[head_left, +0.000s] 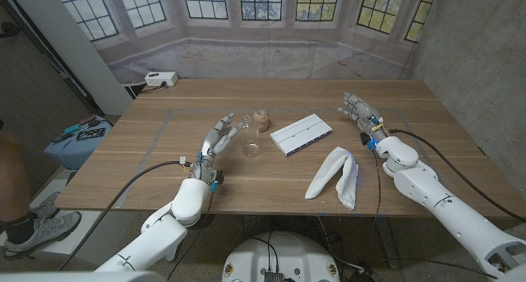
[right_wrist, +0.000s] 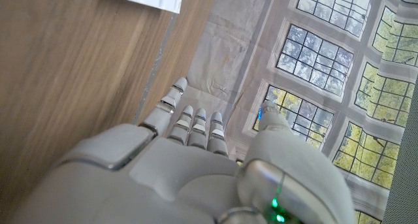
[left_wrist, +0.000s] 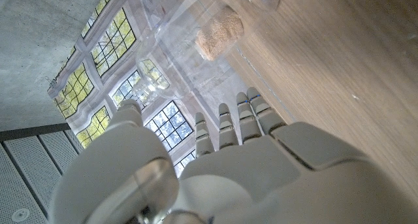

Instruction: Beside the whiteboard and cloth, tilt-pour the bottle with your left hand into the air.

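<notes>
Wooden table (head_left: 164, 163), mid-frame: my left hand (head_left: 218, 138) fingers spread, holding nothing, just left of clear bottle (head_left: 251, 134); no readable label.

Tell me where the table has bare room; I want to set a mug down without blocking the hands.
Bare wood lies along the far edge behind the whiteboard, and on the left side beyond the left hand. The near edge between the left arm and the cloth is also free. It is crowded mid-table, where the bottle and roll of tan bandage sit by the left hand.
</notes>
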